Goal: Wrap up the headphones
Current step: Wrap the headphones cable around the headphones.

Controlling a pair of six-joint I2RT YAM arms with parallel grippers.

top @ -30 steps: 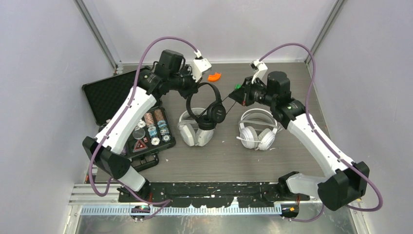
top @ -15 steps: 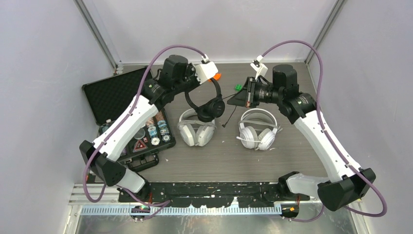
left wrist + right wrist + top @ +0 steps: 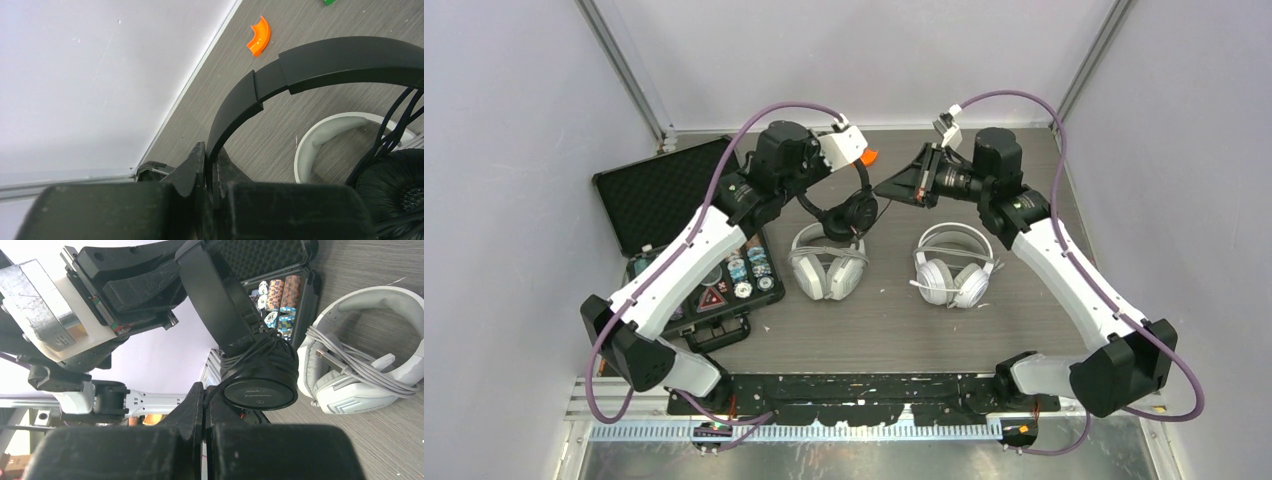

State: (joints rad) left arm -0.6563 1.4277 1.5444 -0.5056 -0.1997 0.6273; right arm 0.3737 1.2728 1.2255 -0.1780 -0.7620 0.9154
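Note:
The black headphones (image 3: 842, 212) hang above the table at the back, between my two arms. My left gripper (image 3: 816, 190) is shut on their headband (image 3: 325, 62), which runs up out of the jaws in the left wrist view. Black cable is bunched in loops around the ear cup (image 3: 258, 385). My right gripper (image 3: 886, 187) is shut on a strand of that cable just beside the cup. Two white headphones lie on the table below, one at the left (image 3: 827, 265) with its white cable laid across it (image 3: 350, 367), and one at the right (image 3: 952, 270).
An open black case (image 3: 664, 195) with poker chips (image 3: 280, 292) lies at the left, under my left arm. A small orange curved piece (image 3: 868, 156) sits near the back wall, beside the left wrist camera.
My right gripper has moved left and up, close to the black ear cup, and the taut cable span is gone. My left arm has shifted the black headphones slightly back.

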